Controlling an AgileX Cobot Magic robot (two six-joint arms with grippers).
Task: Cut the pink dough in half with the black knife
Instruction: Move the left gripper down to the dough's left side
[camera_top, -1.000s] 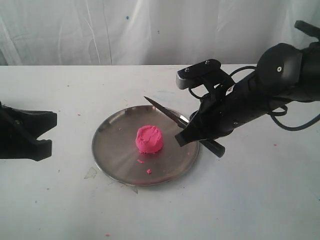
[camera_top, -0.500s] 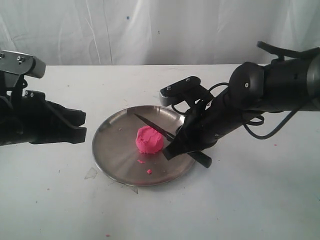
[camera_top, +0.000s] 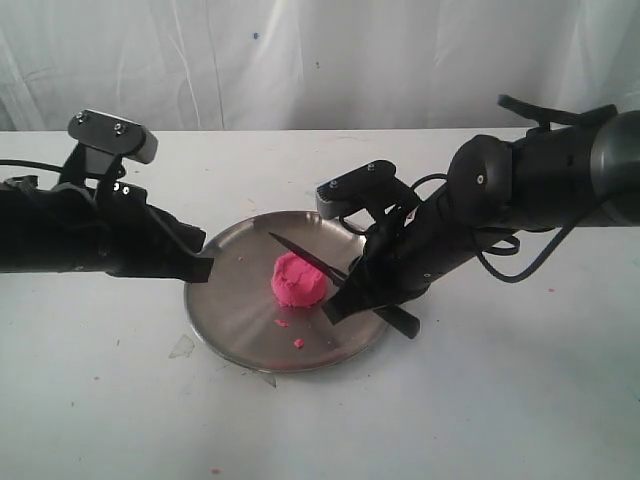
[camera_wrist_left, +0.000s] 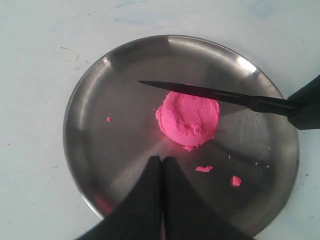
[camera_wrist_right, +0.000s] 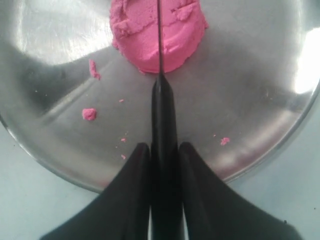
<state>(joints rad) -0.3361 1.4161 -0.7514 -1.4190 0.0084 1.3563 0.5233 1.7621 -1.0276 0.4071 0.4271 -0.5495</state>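
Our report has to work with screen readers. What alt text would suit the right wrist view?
The right gripper holds the black knife, its blade lined up across the middle of the lump of pink dough on a steel plate. A few pink crumbs dot the plate.

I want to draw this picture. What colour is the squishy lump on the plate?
The dough is bright pink; the left wrist view shows it best.
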